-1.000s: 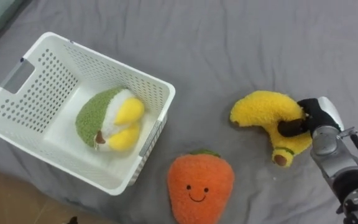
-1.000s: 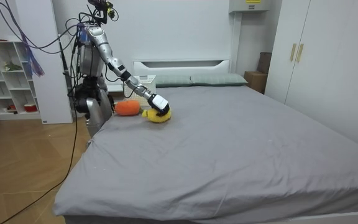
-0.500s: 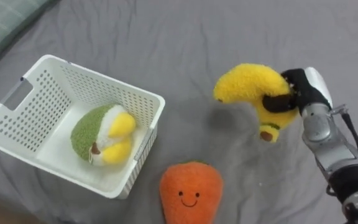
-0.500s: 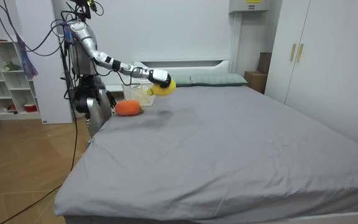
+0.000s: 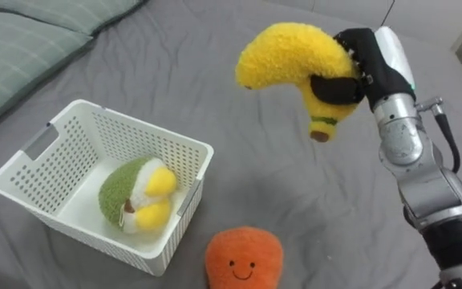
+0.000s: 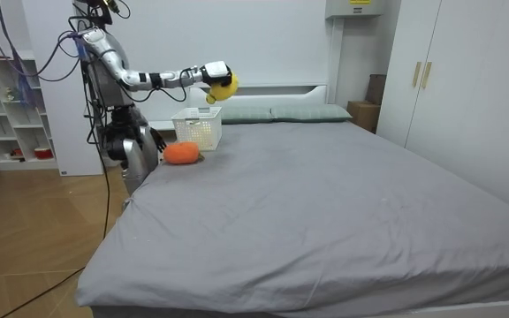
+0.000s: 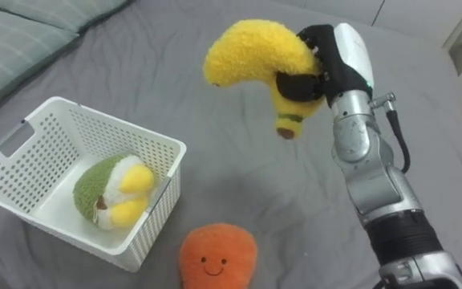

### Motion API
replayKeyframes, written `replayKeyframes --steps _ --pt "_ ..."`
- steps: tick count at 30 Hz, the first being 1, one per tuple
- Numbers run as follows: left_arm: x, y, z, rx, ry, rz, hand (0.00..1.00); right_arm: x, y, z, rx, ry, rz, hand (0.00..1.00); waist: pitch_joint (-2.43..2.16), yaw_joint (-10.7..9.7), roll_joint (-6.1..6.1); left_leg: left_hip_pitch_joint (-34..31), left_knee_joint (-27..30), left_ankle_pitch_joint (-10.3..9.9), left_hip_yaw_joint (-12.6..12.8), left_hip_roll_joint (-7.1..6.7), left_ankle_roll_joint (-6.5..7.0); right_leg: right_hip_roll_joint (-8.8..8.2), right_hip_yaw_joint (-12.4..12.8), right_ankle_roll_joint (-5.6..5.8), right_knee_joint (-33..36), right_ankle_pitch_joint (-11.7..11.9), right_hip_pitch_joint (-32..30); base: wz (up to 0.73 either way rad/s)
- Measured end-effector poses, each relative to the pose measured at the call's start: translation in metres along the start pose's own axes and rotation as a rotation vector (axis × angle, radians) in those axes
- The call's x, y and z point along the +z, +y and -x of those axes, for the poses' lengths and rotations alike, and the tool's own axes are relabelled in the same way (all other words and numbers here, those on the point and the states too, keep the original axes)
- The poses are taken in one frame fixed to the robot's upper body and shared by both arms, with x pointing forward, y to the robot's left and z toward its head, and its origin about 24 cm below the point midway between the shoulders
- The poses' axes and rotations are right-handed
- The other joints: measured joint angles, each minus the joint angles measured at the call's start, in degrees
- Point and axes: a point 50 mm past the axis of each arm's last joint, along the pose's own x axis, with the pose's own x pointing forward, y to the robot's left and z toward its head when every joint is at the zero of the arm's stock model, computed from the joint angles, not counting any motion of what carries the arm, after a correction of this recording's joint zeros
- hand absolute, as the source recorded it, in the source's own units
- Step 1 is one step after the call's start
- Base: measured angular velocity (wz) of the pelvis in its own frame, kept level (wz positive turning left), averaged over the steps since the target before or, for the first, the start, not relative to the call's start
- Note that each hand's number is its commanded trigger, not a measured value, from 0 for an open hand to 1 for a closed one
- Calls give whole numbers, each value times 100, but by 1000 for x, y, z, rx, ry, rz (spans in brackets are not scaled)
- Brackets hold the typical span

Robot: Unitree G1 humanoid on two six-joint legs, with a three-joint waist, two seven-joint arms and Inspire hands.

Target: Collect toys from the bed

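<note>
While the robot is standing at the side of the bed (image 5: pixel 287 201), at the room view's left, its right arm is reaching out over the grey sheet and its right hand (image 5: pixel 366 64) is holding a yellow banana toy (image 5: pixel 291 56) up in the air. The dark fingers (image 5: pixel 335 87) are curling around the middle of the banana, so the hand is closed on it in a firm grasp, with the back of the hand turning to the right. The banana is hanging clear of the sheet and touching nothing except the hand; its rounded end is pointing to the left and its short brown tip is pointing down. Below it and to the left, a white basket (image 5: pixel 139 140) with many small holes is standing on the bed, and a green and yellow plush toy (image 5: pixel 135 193) is lying inside it, against the right wall. The banana is not over the basket; it is hanging to the right of it and well apart from it. Near the robot, just beside the basket's right near corner, an orange plush toy (image 5: pixel 243 258) with a smiling face is lying on the sheet. At the far left, striped green pillows (image 5: pixel 22 44) are lying at the head of the bed.
</note>
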Motion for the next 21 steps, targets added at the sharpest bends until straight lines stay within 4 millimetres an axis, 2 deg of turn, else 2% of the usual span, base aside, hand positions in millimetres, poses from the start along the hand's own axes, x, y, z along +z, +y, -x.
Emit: replayKeyframes --steps 5,7,12,16,18,21 --pt "0 0 0 3 -4 -31 0 6 9 0 17 -18 13 100 25 132 29 -29 -10 0 -79 -17 0 -1 -9 27 -2 -17 2 8" --pt "-1 1 0 7 -3 -46 0 10 11 0 23 -25 15 100 32 234 39 -39 -23 0 -168 -28 -1 -10 -129 27 -3 -17 12 13" --pt "-5 -1 1 14 17 -97 0 17 17 1 45 -50 27 100 52 458 68 -31 -24 -1 -304 -66 5 -34 -177 33 -32 -21 82 15" --pt "-11 -2 2 17 42 -132 0 22 23 0 49 -50 28 100 57 635 28 -87 -1 -6 -357 -92 13 -39 -183 37 -87 -23 105 9" --pt "-12 -4 3 14 47 -145 0 23 27 0 71 -39 20 100 77 692 -20 -106 10 -6 -389 -96 13 -40 -215 37 -88 -23 109 8" --pt "-15 -3 5 16 54 -147 0 25 36 2 118 -46 27 100 81 763 -75 -123 34 -5 -444 -101 12 -36 -257 37 -89 -23 113 6"
